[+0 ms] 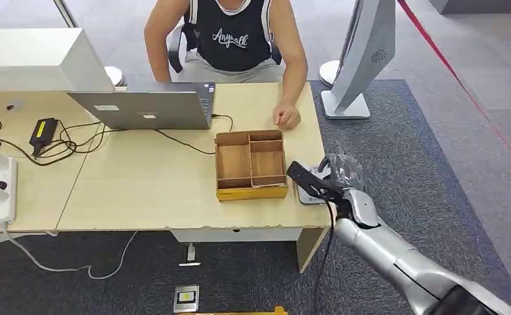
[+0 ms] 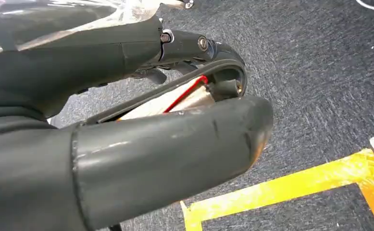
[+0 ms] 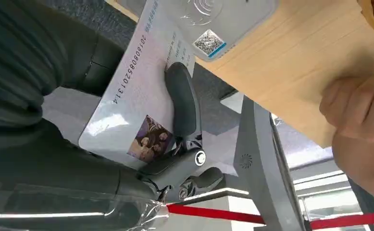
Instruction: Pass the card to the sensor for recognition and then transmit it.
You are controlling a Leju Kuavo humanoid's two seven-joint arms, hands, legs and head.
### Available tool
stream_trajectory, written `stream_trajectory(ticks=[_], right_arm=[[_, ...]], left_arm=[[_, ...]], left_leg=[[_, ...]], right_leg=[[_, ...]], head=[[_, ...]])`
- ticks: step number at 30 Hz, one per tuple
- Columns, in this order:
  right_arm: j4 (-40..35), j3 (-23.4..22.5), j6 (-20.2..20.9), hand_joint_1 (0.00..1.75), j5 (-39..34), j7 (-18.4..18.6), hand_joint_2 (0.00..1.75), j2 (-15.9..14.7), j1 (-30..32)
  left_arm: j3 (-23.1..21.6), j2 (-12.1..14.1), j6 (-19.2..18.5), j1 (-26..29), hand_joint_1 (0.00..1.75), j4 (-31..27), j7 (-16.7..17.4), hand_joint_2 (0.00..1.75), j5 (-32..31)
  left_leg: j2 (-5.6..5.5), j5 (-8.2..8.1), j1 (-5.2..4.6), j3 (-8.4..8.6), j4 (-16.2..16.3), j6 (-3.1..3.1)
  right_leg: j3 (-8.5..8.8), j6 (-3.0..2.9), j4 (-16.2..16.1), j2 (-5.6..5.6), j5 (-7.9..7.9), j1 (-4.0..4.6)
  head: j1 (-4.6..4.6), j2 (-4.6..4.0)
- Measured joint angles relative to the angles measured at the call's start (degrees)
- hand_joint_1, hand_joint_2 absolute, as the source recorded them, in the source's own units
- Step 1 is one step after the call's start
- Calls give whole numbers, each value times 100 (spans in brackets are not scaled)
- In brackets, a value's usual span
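The right hand (image 3: 142, 144) pinches the ID card (image 3: 137, 91), its far end just beside the grey sensor (image 3: 223, 24) at the desk (image 1: 141, 190) corner. Recognition looks underway; the handover to the seated person (image 1: 240, 39) remains. The left hand (image 2: 127, 120) holds nothing.

An office or reception-style demo area: a light wooden table (image 1: 141, 190) carries an open grey laptop (image 1: 149, 108), a white power strip (image 1: 0, 187) and tangled black cables (image 1: 75, 141), with a person seated behind. Grey carpet (image 1: 430, 164), a red barrier tape (image 1: 460, 82) and a grey standing kiosk (image 1: 364, 56) surround it.
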Motion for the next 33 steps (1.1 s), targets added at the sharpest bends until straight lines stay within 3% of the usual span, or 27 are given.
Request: stream_trajectory(ticks=[33], right_arm=[[1124, 52, 140, 175, -332, -328, 175, 501, -31]], left_arm=[[0, -2, -7, 44, 0, 0, 9, 0, 79]], left_leg=[[3, 0, 1, 13, 0, 0]], right_leg=[[11, -1, -2, 0, 0, 2]], head=[[0, 0]])
